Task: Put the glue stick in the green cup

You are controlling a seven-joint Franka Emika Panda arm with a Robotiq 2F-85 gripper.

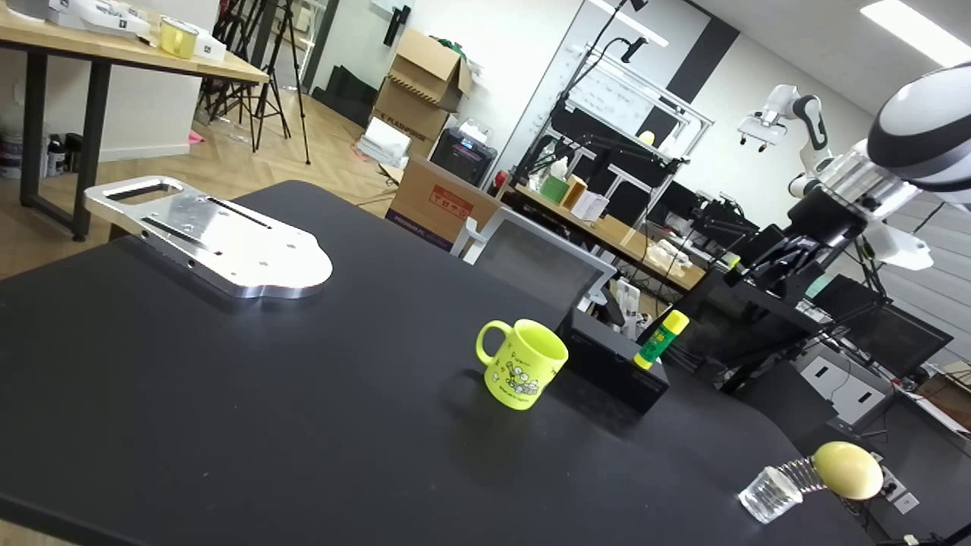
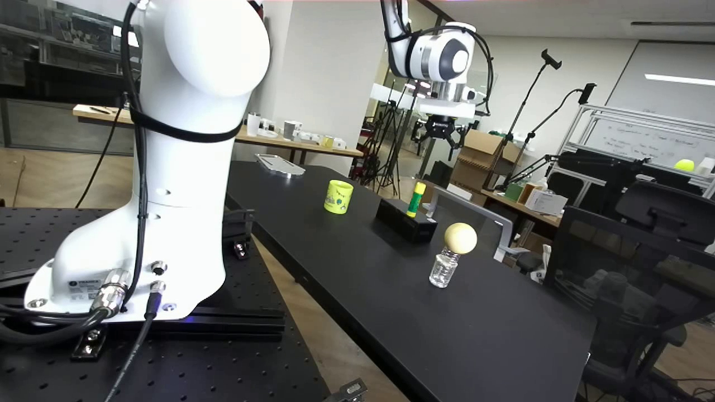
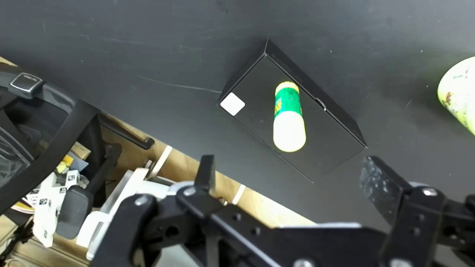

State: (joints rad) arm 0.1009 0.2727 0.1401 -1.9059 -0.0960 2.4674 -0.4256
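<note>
The tool [image 3: 289, 167] is widely opened, nothing held. At its twelve o'clock in the wrist view, the glue stick [image 3: 288, 115] is placed upright on the black box [image 3: 328, 142]; it should be straddled evenly before gripping.

Bright ceiling light [image 1: 920, 30], soft shadow beside green cup [image 1: 526, 365], glue stick [image 3: 289, 118] partly overexposed in wrist view

A mesh chair [image 1: 527, 262] is parked beside the table [image 1: 303, 425]; cardboard boxes [image 1: 407, 110] are stacked near a white wall [image 1: 512, 42]; a ceiling light [image 1: 922, 30] is lit; wood-toned floor [image 1: 334, 140] is seen!
</note>
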